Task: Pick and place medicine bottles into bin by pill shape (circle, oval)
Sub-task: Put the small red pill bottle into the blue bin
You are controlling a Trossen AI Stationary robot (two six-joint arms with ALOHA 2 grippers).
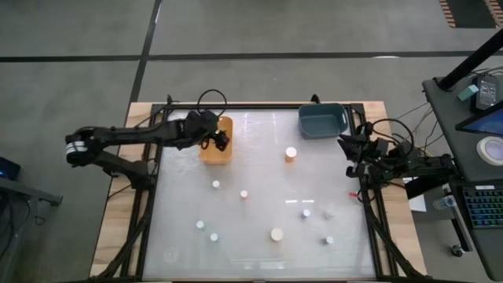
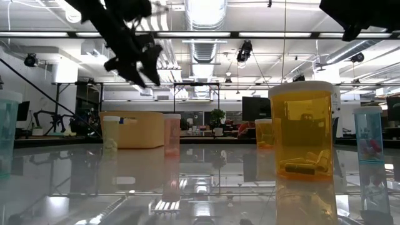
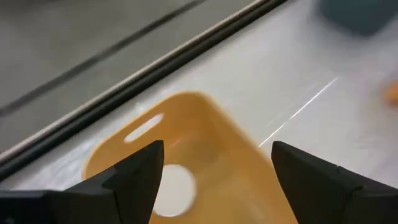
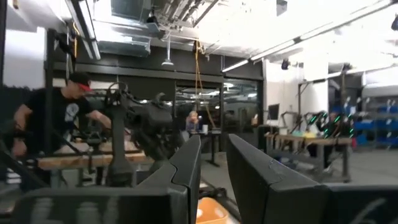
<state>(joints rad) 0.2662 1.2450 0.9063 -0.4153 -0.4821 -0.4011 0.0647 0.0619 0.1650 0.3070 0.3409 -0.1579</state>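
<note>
The left gripper point(image 1: 222, 142) hangs over the orange bin point(image 1: 216, 149), which sits at about 11 o'clock on the table point(image 1: 259, 259). Its fingers point(image 3: 134, 174) stand apart with nothing between them. In the left wrist view a white-capped bottle point(image 3: 171, 190) lies inside the orange bin point(image 3: 211, 143), below the spread fingers.

The blue bin point(image 1: 322, 120) sits at about 1 o'clock, near the far edge. The right gripper point(image 1: 346, 142) waits just off the table's right edge, at about 2 o'clock beside the blue bin, its fingers point(image 4: 186, 165) slightly apart and empty.

The other bottles stand loose on the table, well apart from each other. An orange-tinted one point(image 1: 291, 154) is at about 1 o'clock from the centre. A white cap point(image 1: 216, 184) and a pinkish bottle point(image 1: 244, 193) are near the middle. Two small ones point(image 1: 207, 230) stand at about 7 o'clock, a wide-capped bottle point(image 1: 277, 233) at 6 o'clock, and three more point(image 1: 316, 213) at about 4 to 5 o'clock.

In the low view a large amber bottle point(image 2: 301, 131) stands nearest, with oblong pills at its bottom; a teal-tinted bottle point(image 2: 369, 134) to its right holds pink pills. No label or writing can be read on any bottle or bin.

A person point(image 4: 53, 118) in a dark shirt stands in the room beyond the table.
</note>
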